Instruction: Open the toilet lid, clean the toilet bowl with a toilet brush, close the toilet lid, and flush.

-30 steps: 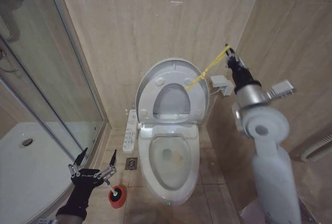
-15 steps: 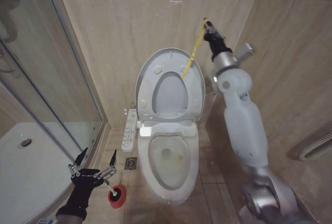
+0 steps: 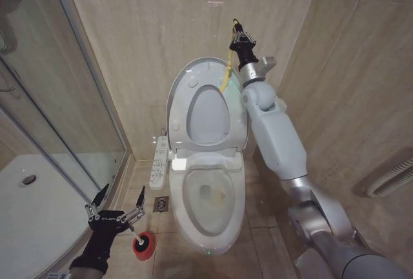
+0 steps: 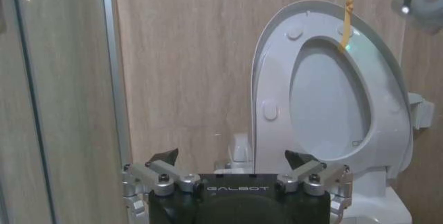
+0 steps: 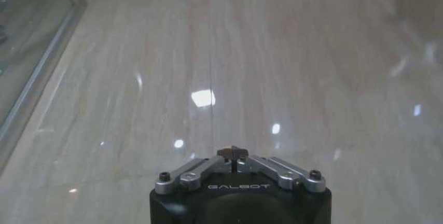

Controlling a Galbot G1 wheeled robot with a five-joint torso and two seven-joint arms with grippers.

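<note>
Two grippers in head view: right gripper (image 3: 237, 33) high by the wall, pinching yellow strap (image 3: 225, 77); toilet lid (image 3: 208, 108) upright, toilet bowl (image 3: 208, 202) exposed. Left gripper (image 3: 120, 197) spread open above toilet brush (image 3: 142, 243). Left wrist: fingers (image 4: 163, 157) apart. Right wrist: jaws closed, strap probably hidden.

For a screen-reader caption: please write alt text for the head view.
The right gripper, shut on the yellow strap, holds the toilet lid upright against the wall above the open toilet bowl. The open left gripper hovers above the toilet brush.
</note>
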